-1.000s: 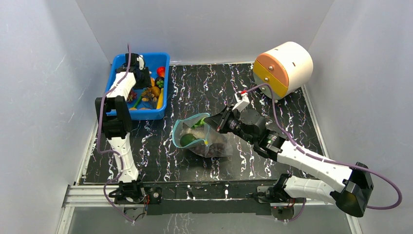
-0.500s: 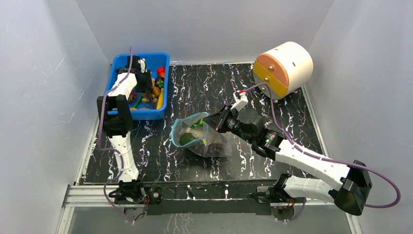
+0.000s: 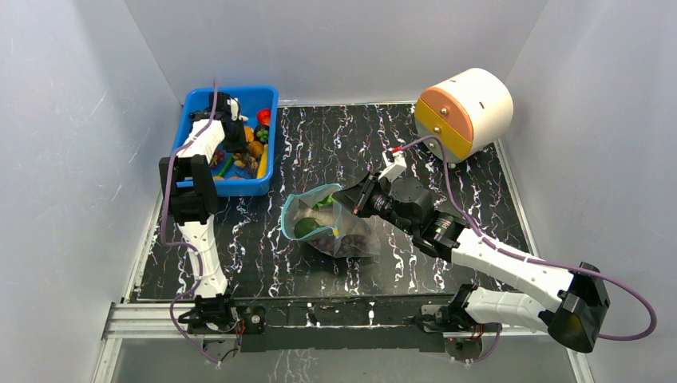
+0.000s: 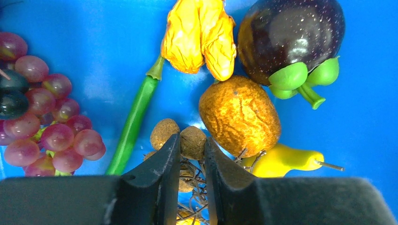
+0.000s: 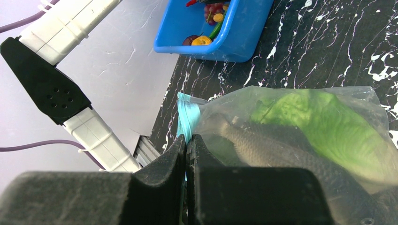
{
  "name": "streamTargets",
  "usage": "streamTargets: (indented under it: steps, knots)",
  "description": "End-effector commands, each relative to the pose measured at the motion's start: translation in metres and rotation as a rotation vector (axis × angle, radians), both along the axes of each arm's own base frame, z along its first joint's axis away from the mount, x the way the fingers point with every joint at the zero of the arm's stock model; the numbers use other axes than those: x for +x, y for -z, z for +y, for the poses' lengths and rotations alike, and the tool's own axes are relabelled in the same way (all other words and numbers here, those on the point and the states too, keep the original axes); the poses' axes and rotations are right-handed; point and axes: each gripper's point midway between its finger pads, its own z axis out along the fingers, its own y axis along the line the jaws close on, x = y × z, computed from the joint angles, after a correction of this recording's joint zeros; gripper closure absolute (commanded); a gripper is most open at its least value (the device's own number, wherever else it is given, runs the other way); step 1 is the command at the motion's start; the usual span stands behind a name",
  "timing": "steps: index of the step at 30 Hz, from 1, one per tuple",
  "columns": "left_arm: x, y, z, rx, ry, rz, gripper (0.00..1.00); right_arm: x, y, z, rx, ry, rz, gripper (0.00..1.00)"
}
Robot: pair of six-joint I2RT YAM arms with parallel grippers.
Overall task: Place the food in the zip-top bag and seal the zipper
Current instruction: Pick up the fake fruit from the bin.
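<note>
Looks like a robotics lab test cell, not a home or kitchen. Boxed in on three sides by plain white panels (image 3: 335, 40). Floored with a black marble-patterned counter (image 3: 335, 136), edged by a bare aluminium rail (image 3: 136, 319) carrying the left arm (image 3: 195, 175) and right arm (image 3: 495, 259), purple cables (image 3: 631, 311) trailing loose. Stocked with plastic toy foods (image 3: 257, 148) in a blue bin (image 3: 231, 190), plus a round cream-and-orange prop (image 3: 467, 108), possibly a toy drawer unit.
</note>
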Motion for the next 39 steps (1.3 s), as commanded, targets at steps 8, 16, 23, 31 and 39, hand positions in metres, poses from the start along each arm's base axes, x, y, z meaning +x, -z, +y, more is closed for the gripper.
streamTargets:
  steps: [8, 16, 23, 31, 39]
  knots:
    - [-0.001, -0.066, 0.015, 0.052, -0.057, -0.118, 0.91, 0.002, -0.055, -0.001, 0.126, 0.016, -0.107, 1.00]
    - [-0.006, -0.080, 0.025, 0.099, -0.098, -0.144, 0.91, 0.001, -0.053, 0.002, 0.131, 0.003, -0.090, 1.00]
    - [-0.014, -0.104, 0.027, 0.105, -0.116, -0.191, 0.90, 0.000, -0.048, 0.006, 0.129, -0.015, -0.074, 1.00]
    - [-0.029, -0.140, 0.016, 0.066, -0.096, -0.266, 0.91, 0.001, -0.045, 0.003, 0.117, 0.002, -0.065, 1.00]
    - [-0.048, -0.166, 0.005, 0.062, -0.082, -0.311, 0.91, 0.002, -0.047, -0.002, 0.106, 0.027, -0.055, 1.00]
